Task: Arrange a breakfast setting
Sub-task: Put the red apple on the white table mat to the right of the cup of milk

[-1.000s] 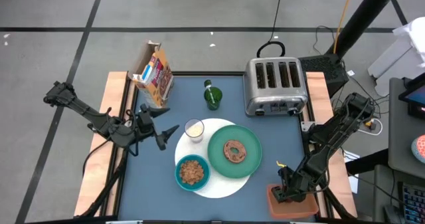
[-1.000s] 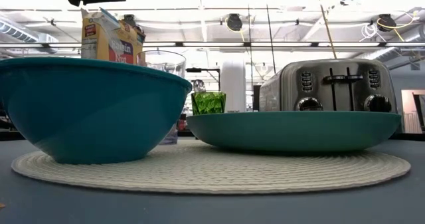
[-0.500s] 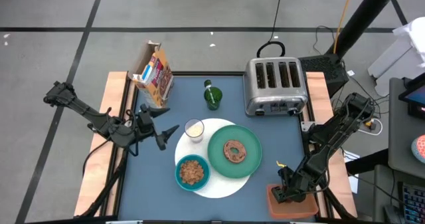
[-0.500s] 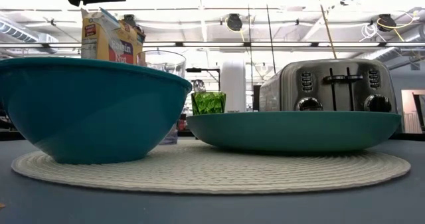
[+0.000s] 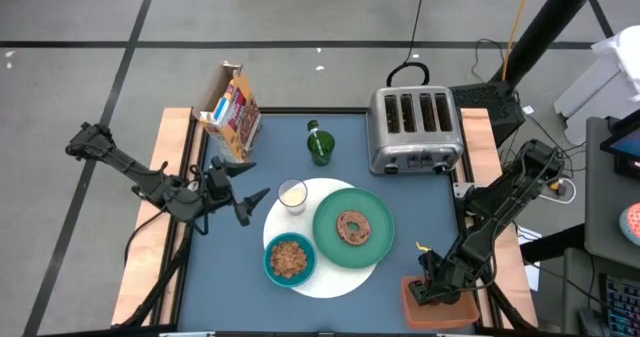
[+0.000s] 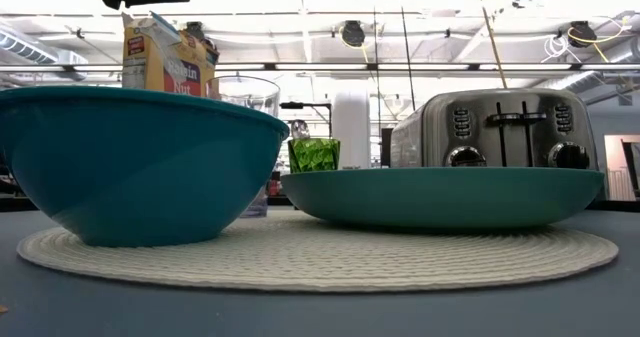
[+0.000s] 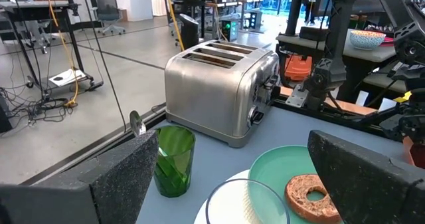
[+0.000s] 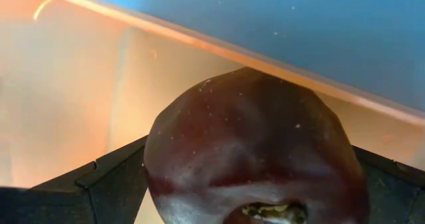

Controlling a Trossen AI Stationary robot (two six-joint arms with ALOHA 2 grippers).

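A white round placemat [image 5: 345, 279] lies mid-table. On it stand a green plate [image 5: 376, 245] with a brown bagel [image 5: 352, 227], a teal bowl [image 5: 270, 269] of cereal and a small milk glass [image 5: 292, 195]. A green cup [image 5: 320, 147] stands behind them, with a spoon [image 7: 136, 123] sticking out of it. My left gripper [image 5: 252, 180] hangs open and empty to the left of the glass. My right gripper [image 5: 425, 289] is down in the orange tray [image 5: 450, 312] at the near right corner, open around a red fruit [image 8: 255, 151]. My right gripper has the red fruit between its two open fingers [image 8: 113, 181], not gripped, one on each of its opposite sides [image 8: 156, 171]. The fruit is inside the tray, close to the tray's wall. I cannot tell whether it rests on the tray's floor.
A silver four-slot toaster [image 5: 415, 129] stands at the far right of the table. A cereal box [image 5: 232, 109] stands at the far left corner. The blue table top [image 5: 230, 267] shows bare to the left of the placemat.
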